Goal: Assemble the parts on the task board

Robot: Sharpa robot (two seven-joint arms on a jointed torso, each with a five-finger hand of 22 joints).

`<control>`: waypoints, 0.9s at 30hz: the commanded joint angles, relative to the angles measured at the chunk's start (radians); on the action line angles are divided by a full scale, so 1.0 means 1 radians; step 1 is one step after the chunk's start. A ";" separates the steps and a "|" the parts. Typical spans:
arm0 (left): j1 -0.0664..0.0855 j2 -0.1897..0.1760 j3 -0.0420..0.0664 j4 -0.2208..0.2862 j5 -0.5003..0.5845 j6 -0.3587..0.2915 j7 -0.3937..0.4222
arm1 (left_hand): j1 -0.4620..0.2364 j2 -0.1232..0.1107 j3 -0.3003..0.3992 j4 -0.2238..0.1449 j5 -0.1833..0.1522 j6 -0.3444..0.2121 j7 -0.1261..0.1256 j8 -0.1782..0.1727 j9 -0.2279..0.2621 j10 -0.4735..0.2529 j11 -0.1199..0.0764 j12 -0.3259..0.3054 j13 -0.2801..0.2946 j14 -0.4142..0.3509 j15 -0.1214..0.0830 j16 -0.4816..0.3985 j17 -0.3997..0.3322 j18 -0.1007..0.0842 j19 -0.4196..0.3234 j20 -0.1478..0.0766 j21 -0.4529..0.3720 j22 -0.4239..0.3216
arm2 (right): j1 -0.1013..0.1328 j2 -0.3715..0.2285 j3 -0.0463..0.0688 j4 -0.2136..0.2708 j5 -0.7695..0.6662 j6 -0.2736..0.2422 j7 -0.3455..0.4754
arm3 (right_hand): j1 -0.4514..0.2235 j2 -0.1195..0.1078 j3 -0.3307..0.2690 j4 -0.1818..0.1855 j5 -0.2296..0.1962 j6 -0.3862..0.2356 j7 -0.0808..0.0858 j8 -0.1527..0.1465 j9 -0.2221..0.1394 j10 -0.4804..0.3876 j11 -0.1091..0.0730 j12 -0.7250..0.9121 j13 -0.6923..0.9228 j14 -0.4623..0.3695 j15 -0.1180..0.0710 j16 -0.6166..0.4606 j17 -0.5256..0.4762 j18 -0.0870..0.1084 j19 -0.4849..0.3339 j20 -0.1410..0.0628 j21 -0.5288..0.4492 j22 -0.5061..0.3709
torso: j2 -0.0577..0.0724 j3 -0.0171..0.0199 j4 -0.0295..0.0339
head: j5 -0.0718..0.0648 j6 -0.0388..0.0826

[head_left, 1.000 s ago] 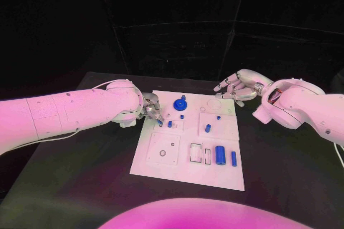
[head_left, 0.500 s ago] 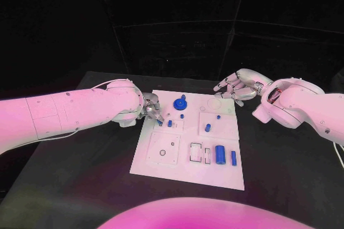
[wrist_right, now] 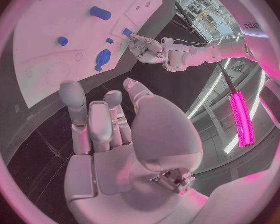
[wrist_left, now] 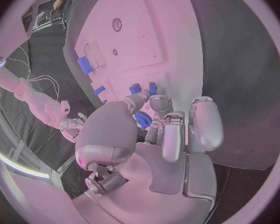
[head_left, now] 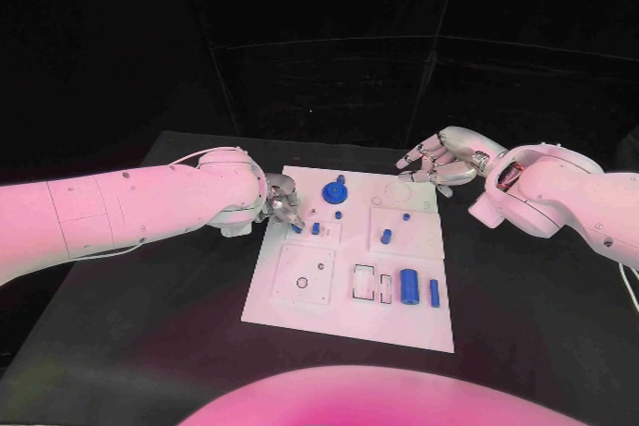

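Note:
The white task board point(head_left: 300, 306) lies in the middle of the black table. My left hand point(head_left: 277, 207) is at the board's left edge and pinches a small blue peg point(head_left: 295, 228) at its fingertips, right over the board's surface. The same peg point(wrist_left: 135, 88) sits at the fingertips in the left wrist view, beside a second peg point(head_left: 316, 228). A blue gear point(head_left: 333, 196) stands just right of that hand. My right hand point(head_left: 440, 165) hovers over the board's far right corner, fingers apart, holding nothing.
A large blue cylinder point(head_left: 409, 283) and a slim one point(head_left: 434, 293) lie near the board's front right, beside a rectangular slot point(head_left: 364, 285). Small blue pegs point(head_left: 386, 237) stand mid-board. A square plate with a hole point(head_left: 304, 280) is at front left.

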 commanded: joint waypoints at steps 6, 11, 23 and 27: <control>0.000 -0.001 -0.003 0.002 -0.008 0.027 -0.009 | -0.004 0.009 0.108 -0.102 0.003 0.001 -0.007 0.007 0.001 0.008 -0.002 0.000 -0.001 0.104 0.000 0.003 0.263 -0.006 0.006 0.001 -0.007 -0.001 | 0.002 0.001 0.001 0.001 0.003 0.008 0.005 | -0.004 0.001 0.004 0.001 0.002 -0.005 -0.001 0.004 -0.001 -0.006 0.003 -0.002 -0.002 0.007 -0.002 -0.003 -0.001 0.017 -0.007 -0.002 -0.004 -0.001 | 0.000 0.0004 -0.0001 | 0.001 0.000; 0.000 0.000 -0.004 0.003 -0.007 0.019 -0.008 | -0.008 0.005 0.109 -0.103 0.003 0.001 -0.008 0.008 0.001 0.009 -0.002 -0.001 -0.003 0.104 0.000 0.003 0.263 -0.006 0.006 0.001 -0.007 -0.001 | 0.002 0.001 0.001 0.001 0.003 0.008 0.005 | -0.004 0.001 0.004 0.001 0.002 -0.005 -0.001 0.004 -0.001 -0.006 0.003 -0.002 -0.002 0.007 -0.002 -0.003 -0.001 0.017 -0.007 -0.002 -0.004 -0.001 | 0.000 0.0000 -0.0006 | 0.001 0.000; 0.000 0.006 -0.004 -0.002 -0.007 0.022 -0.008 | -0.102 -0.036 0.075 -0.056 0.002 0.028 -0.021 0.022 -0.006 0.019 -0.011 0.007 0.001 0.104 -0.007 0.003 0.263 -0.007 0.010 -0.004 -0.005 0.006 | 0.002 0.000 0.001 0.002 0.003 0.008 0.004 | -0.004 0.001 0.004 0.001 0.002 -0.005 -0.001 0.004 -0.001 -0.006 0.003 -0.002 -0.002 0.007 -0.002 -0.003 -0.001 0.017 -0.007 -0.002 -0.004 -0.001 | 0.000 0.0000 -0.0004 | -0.002 -0.001; 0.000 0.007 -0.004 -0.003 -0.007 0.030 -0.009 | -0.121 -0.039 0.064 -0.043 0.003 0.040 -0.026 0.027 -0.009 0.025 -0.015 0.013 0.006 0.104 -0.010 0.003 0.263 -0.007 0.011 -0.007 -0.005 0.007 | 0.002 0.000 0.001 0.002 0.003 0.008 0.004 | -0.004 0.001 0.004 0.001 0.002 -0.005 -0.001 0.004 -0.001 -0.006 0.003 -0.002 -0.002 0.007 -0.002 -0.003 -0.001 0.017 -0.007 -0.002 -0.004 -0.001 | 0.000 0.0002 -0.0006 | -0.002 -0.002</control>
